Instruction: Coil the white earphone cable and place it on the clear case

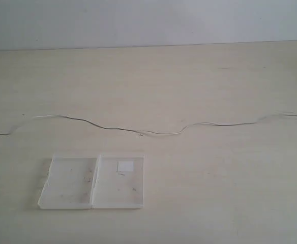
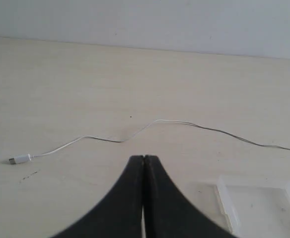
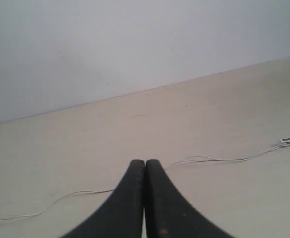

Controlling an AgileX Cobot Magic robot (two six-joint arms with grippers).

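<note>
The white earphone cable [image 1: 153,132] lies stretched in a wavy line across the table from the left edge to the right edge. Its plug end [image 2: 19,159] shows in the left wrist view, and an earbud end [image 3: 287,141] shows in the right wrist view. The clear case [image 1: 92,181] lies open and flat in front of the cable, with a white label [image 1: 125,166] in its right half. My left gripper [image 2: 143,157] is shut and empty, short of the cable. My right gripper [image 3: 145,161] is shut and empty too, with the cable [image 3: 209,159] passing behind it. Neither gripper shows in the exterior view.
The pale wooden table [image 1: 214,193] meets a plain light wall [image 1: 148,20] at the back. A corner of the clear case [image 2: 254,203] shows beside my left gripper.
</note>
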